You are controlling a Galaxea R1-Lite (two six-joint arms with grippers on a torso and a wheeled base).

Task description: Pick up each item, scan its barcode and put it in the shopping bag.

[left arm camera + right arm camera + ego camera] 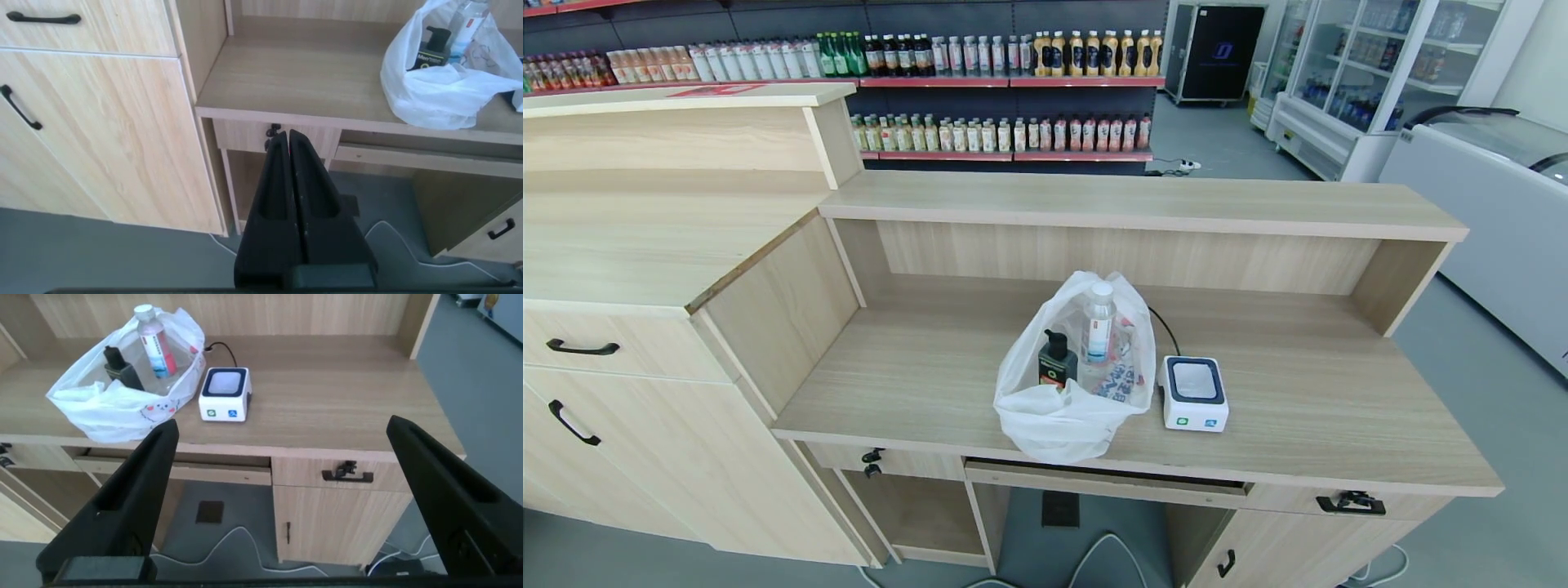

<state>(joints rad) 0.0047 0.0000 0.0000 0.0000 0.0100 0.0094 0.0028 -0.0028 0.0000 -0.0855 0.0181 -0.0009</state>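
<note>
A white plastic shopping bag [1062,408] [441,82] [106,404] stands open on the wooden counter [1298,392]. Inside it stand a clear bottle with a white cap [1099,322] [154,343] and a black pump bottle [1057,359] [121,369] [431,51]. Just right of the bag sits a white barcode scanner [1194,392] [225,394] with a dark window and a black cable. My left gripper [288,143] is shut and empty, held raised in front of the counter's left end. My right gripper [282,437] is open and empty, held back from the counter's front edge.
A raised ledge [1143,204] runs along the back of the counter. A taller cabinet with drawers [621,327] stands to the left. Drawers with black handles [1352,502] [347,471] sit under the counter. Shelves of drinks [1005,90] and fridges [1380,73] stand behind.
</note>
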